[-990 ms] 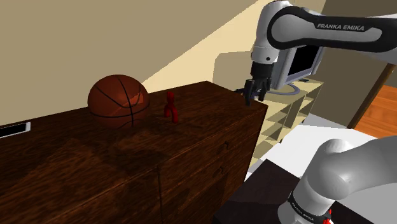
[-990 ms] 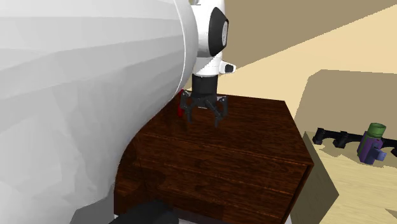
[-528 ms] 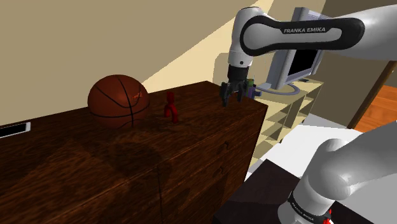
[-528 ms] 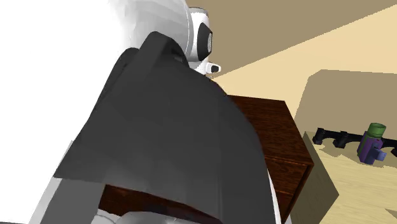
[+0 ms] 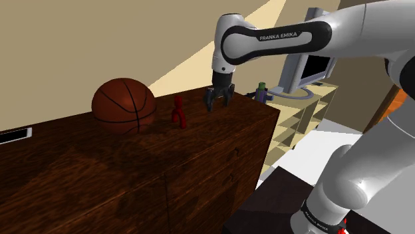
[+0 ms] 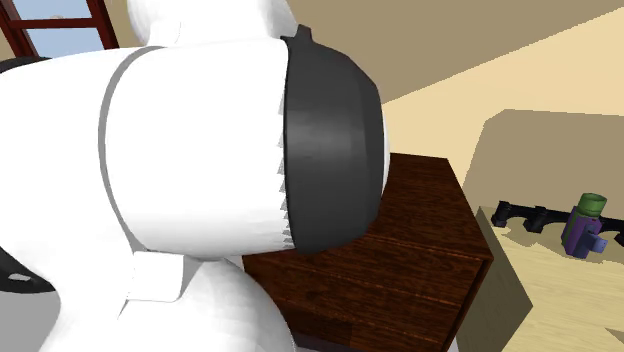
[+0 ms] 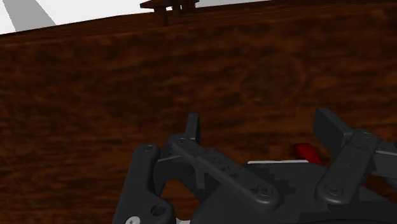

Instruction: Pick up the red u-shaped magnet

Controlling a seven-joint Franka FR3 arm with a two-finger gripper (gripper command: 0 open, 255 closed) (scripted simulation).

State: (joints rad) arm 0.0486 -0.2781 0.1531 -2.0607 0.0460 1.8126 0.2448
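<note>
Closer than half a second ago, the gripper [image 5: 217,102] hovers near the red magnet [image 5: 178,110], spread open and empty; a basketball [image 5: 124,105] rests just beyond the magnet.

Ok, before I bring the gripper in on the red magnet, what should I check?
1. Gripper open: ok, its fingers stand apart and hold nothing.
2. Magnet standing on the dresser top: ok.
3. Gripper lined up over the magnet: not ok, it hangs to the shoulder view's right of it.
4. Path between them free: ok, bare wood.
5. Room for a finger between magnet and basketball: cannot tell.
</note>
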